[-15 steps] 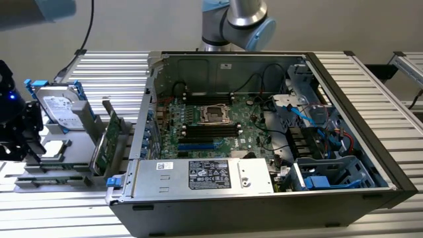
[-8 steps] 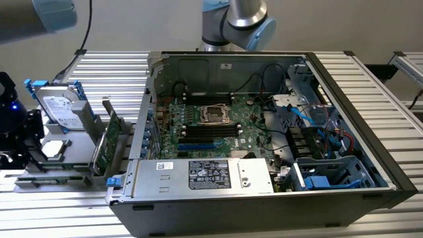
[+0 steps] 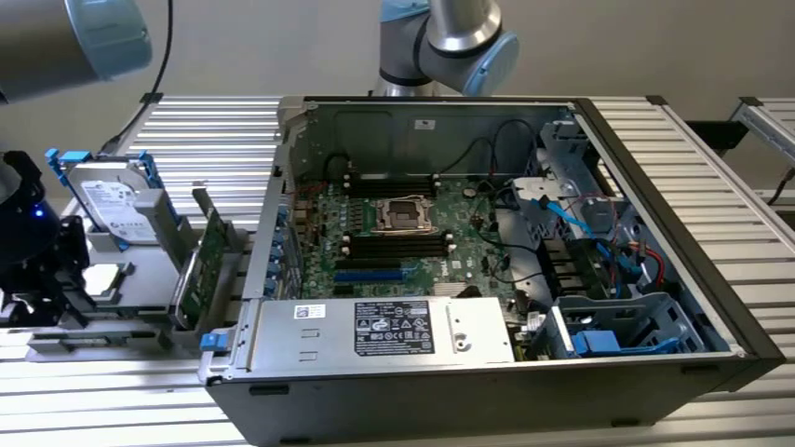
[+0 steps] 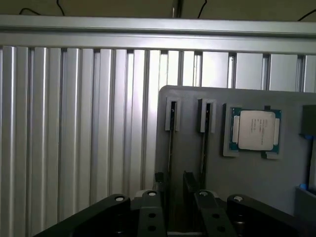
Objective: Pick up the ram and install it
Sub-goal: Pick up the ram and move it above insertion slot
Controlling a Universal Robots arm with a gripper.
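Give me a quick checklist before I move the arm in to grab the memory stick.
1. Gripper open: ok, jaws apart.
2. Gripper empty: ok, nothing between the jaws.
3. Memory stick ready: ok, it stands on edge in a slot of the gray holder.
4. Gripper lined up with the stick: cannot tell; two slots lie ahead of it.
5. Computer case open: ok, the side is off.
6. Black memory slots free: ok, they look empty.
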